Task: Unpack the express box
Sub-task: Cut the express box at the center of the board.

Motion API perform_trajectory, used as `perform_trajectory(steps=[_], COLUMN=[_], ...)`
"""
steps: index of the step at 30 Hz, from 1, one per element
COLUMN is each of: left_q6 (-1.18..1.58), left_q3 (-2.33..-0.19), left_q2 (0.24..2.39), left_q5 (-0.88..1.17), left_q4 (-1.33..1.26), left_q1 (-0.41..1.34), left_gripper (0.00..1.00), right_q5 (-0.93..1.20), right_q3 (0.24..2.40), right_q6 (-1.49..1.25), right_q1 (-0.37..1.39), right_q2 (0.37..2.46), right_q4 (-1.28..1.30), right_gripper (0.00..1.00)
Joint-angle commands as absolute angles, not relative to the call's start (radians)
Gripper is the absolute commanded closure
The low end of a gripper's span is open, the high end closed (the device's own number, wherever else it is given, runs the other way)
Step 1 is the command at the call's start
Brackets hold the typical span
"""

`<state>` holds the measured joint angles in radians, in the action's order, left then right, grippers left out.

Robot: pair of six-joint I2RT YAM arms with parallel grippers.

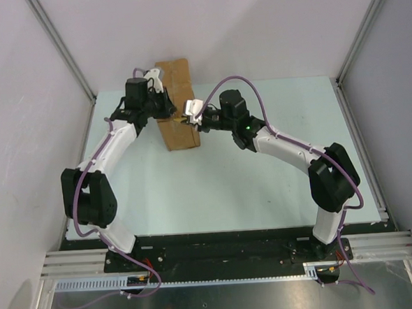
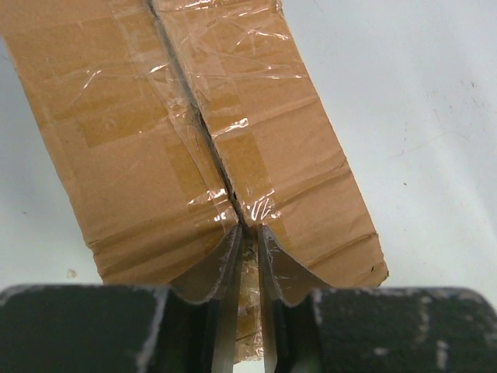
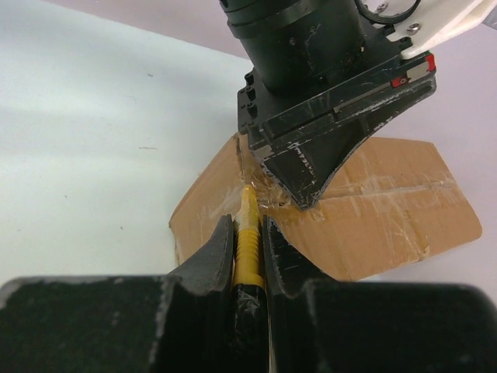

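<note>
Right claw (image 3: 247, 222) pinching the yellow utility knife (image 3: 248, 256) at the taped seam of the express box (image 1: 180, 133), near the far edge of the table (image 1: 264, 186) beneath my nearly closed left claw (image 2: 250, 231), I feared the blade skidding off slick tape into it.

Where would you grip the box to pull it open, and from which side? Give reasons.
Probably pinch a flap edge at the seam, coming from above: the box lies flat, seam upward and split there, and its body looks too wide for jaws.
</note>
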<state>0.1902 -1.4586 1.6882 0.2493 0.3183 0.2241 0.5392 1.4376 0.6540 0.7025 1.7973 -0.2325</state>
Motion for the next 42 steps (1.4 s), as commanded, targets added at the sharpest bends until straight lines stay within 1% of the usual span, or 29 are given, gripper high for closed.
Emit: perform_trajectory(steps=[1, 4, 10, 20, 26, 42], left_q6=[0.06, 0.017, -0.038, -0.06, -0.063, -0.081], left_q3=[-1.307, -1.244, -1.201, -1.193, -1.186, -1.164], left_q2=[1.704, 1.7, 1.717, 1.721, 1.723, 1.759], left_q5=[0.166, 0.149, 0.16, 0.107, 0.101, 0.074], left_q4=[0.397, 0.371, 0.356, 0.342, 0.334, 0.31], left_q1=[0.206, 0.206, 0.206, 0.203, 0.195, 0.181], left_gripper=[0.82, 0.84, 0.9, 0.92, 0.93, 0.97], right_q5=[0.525, 0.526, 0.512, 0.486, 0.471, 0.422], right_q3=[1.445, 1.443, 1.443, 1.433, 1.43, 1.396], right_q6=[0.702, 0.722, 0.765, 0.799, 0.827, 0.868], right_q1=[0.692, 0.683, 0.664, 0.617, 0.592, 0.532], right_q2=[1.81, 1.815, 1.806, 1.789, 1.786, 1.775], right_q4=[-0.183, -0.143, -0.066, -0.005, 0.083, 0.058], right_gripper=[1.0, 1.0, 1.0, 1.0, 1.0, 1.0])
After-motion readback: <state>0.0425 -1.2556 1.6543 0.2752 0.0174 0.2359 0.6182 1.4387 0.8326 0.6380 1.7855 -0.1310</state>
